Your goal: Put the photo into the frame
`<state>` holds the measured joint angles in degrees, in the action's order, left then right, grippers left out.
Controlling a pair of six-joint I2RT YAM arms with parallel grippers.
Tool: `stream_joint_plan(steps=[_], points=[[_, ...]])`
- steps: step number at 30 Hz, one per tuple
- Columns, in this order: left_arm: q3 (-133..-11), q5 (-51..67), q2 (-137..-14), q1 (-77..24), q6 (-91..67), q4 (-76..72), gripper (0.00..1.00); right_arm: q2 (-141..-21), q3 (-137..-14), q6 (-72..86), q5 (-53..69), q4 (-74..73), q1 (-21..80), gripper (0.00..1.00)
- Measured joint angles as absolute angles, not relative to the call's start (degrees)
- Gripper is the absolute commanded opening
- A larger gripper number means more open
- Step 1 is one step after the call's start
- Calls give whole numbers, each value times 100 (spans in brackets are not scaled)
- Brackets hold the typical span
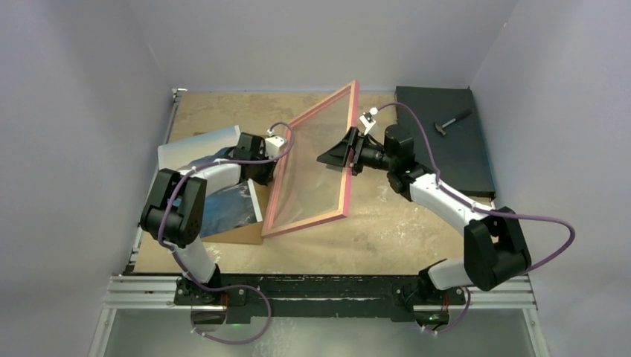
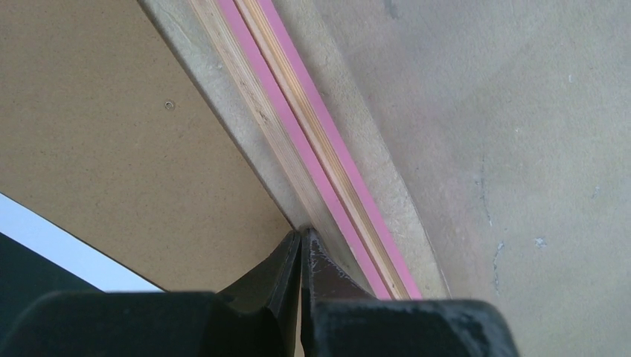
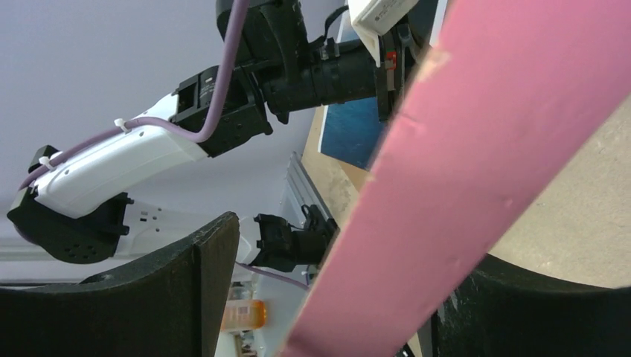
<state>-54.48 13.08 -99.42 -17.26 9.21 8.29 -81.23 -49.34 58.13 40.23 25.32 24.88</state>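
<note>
Frame (image 1: 312,167) tilted up, long axis running near to far.
Its right rim is straddled by the spread right gripper (image 1: 329,158); its left rim is touched by the left gripper (image 2: 301,242), fingers pressed together.

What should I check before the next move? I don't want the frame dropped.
1. Left gripper pinching the frame at its left rim: not ok, jaws closed but only touching it.
2. Right gripper on the opposite rim: not ok, open, rim between its fingers but not clamped.
3. Frame orientation: ok, tilted up on edge.
4. Frame's lower edge resting on the table: cannot tell.
5. Photo free to pick: not ok, partly under the left arm, lying on the backing board.
</note>
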Motion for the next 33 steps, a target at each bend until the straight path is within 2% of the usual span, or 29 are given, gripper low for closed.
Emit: stream_joint_plan(steps=[2, 7, 15, 17, 19, 24, 28, 33], points=[[-5450, 1354, -9931, -1708, 921, 840, 2, -8009, -5061, 5714, 3992, 2274, 2434, 80], [-5476, 1599, -9872, -1614, 926, 1076, 12, -7802, -5290, 5583, 3957, 1938, 2305, 81], [-5983, 1754, -9588, -1608, 965, 2185, 44, -7793, -5343, 5588, 3957, 1778, 2281, 79], [-6429, 1815, -9448, -1608, 961, 2550, 52, -7793, -5341, 5614, 3957, 1745, 2281, 77], [-6938, 1916, -9297, -1608, 958, 2906, 65, -7793, -5341, 5658, 3955, 1737, 2281, 75], [-8512, 2388, -8860, -1697, 950, 3848, 80, -7795, -5347, 5865, 3839, 1787, 2283, 73], [-9146, 2757, -8442, -2158, 910, 4394, 84, -7808, -5437, 6049, 3669, 1800, 2318, 73], [-9214, 3006, -7981, -3188, 838, 4954, 89, -7922, -5778, 6204, 3468, 1800, 2480, 70]])
